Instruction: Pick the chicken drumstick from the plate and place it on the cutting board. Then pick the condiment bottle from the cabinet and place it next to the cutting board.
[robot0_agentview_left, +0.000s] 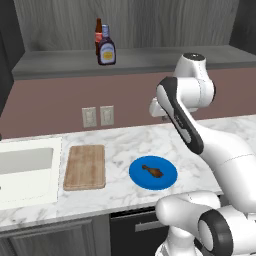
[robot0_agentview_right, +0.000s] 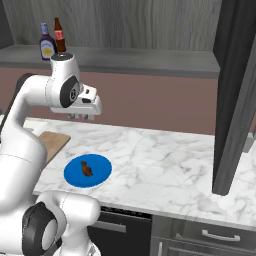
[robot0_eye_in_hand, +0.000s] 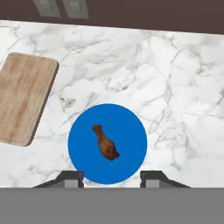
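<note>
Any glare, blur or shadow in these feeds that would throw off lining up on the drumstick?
Hand view: flat, even light, no glare; the chicken drumstick is sharp-edged against the plate. Left base view: slightly soft, the drumstick small but legible. Right base view: the arm throws no strong shadow on the plate, though a dark panel crowds the right side.

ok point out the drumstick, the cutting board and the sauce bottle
chicken drumstick (robot0_eye_in_hand: 106, 145), hand view, thick meaty end
cutting board (robot0_agentview_left: 85, 166), left base view, middle of its top face
condiment bottle (robot0_agentview_left: 106, 52), left base view, yellow-orange label
</note>
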